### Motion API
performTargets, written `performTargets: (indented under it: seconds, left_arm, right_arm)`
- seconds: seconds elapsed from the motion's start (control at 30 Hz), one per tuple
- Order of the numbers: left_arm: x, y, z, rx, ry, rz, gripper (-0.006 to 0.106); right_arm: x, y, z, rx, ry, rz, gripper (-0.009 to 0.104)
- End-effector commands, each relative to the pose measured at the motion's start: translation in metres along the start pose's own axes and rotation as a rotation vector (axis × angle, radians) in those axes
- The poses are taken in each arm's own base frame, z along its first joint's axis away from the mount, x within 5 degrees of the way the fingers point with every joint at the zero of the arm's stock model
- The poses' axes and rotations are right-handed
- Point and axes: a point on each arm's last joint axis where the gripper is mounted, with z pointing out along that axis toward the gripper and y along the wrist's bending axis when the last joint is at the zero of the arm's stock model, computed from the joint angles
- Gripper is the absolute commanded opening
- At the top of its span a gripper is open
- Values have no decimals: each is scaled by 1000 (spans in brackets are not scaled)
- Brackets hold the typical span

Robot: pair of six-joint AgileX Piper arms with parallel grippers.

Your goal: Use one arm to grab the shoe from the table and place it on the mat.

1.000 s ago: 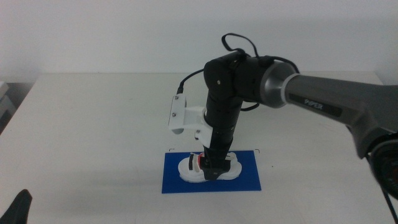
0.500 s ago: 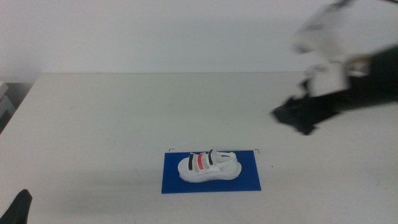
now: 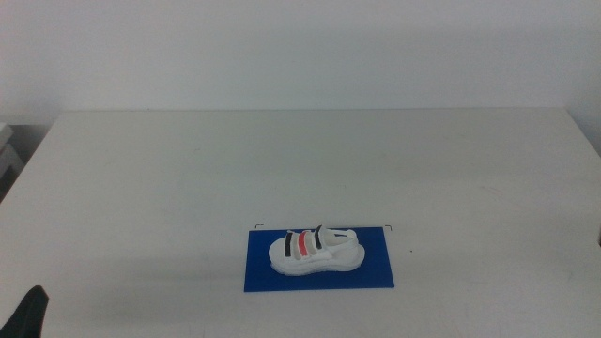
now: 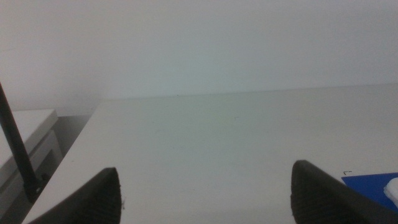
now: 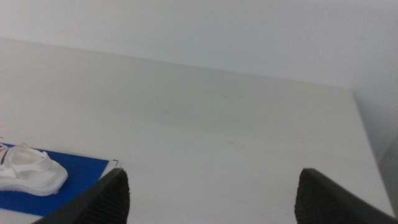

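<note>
Spreading across nearly the whole middle view, the table (image 3: 169, 178) carries only two things, both near its front edge. Next in size, the mat (image 3: 376, 268) lies flat with its long sides running across the picture. The shoe (image 3: 315, 252) rests on it, well inside the blue, its long axis parallel to the mat's long sides and its three straps up. By that lie, the placing looks done, and no approach appears to remain.

Neither arm reaches over the table. The right gripper (image 5: 211, 199) hangs released, jaws wide apart with nothing between, and its wrist view catches one end of the shoe on the mat off to one side. The left gripper (image 4: 205, 196) waits likewise spread and empty; only a dark tip shows at the middle view's lower left corner.
</note>
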Motion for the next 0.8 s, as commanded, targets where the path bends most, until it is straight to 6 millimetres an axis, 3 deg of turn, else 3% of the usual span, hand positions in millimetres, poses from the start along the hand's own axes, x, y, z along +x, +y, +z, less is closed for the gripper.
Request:
performTargets:
  seconds: [0.0, 0.2, 0.4, 0.77]
  left_arm:
    - [-6, 0, -1, -1, -89, -14, 94]
    - [-6, 0, -1, -1, -89, -14, 94]
    - [-6, 0, -1, -1, -89, -14, 94]
    - [-6, 0, -1, -1, -85, -14, 94]
  right_arm:
    - [2, -2, -14, 33, -141, -31, 92]
    - [34, -1, -31, 36, -214, -41, 92]
    - [67, 0, -24, 33, -179, -34, 92]
    - [101, -1, -16, 44, -194, -57, 92]
